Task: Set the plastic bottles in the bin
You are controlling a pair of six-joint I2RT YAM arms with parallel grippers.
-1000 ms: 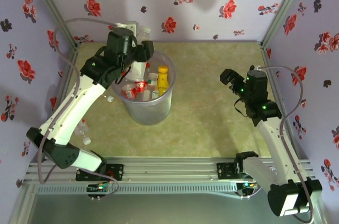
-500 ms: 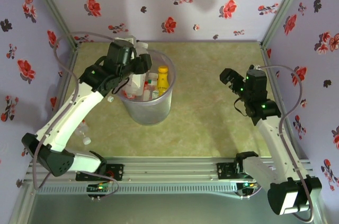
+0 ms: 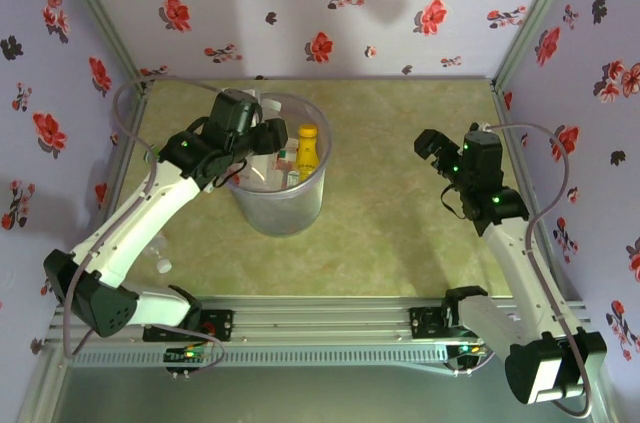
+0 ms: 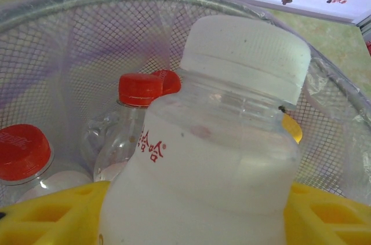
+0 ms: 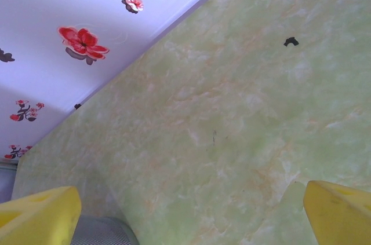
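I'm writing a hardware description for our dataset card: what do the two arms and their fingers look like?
The left arm and the right arm both have white tubular links, black joint housings with small green lights, and a thin grey cable looping loosely alongside. The fingers are blocky yellow plastic with moulded recesses.

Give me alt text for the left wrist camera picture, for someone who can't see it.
A clear plastic bottle with a white cap and milky contents sits close up in the yellow-fingered left gripper. Behind it, the grey translucent round bin holds clear bottles with red caps.
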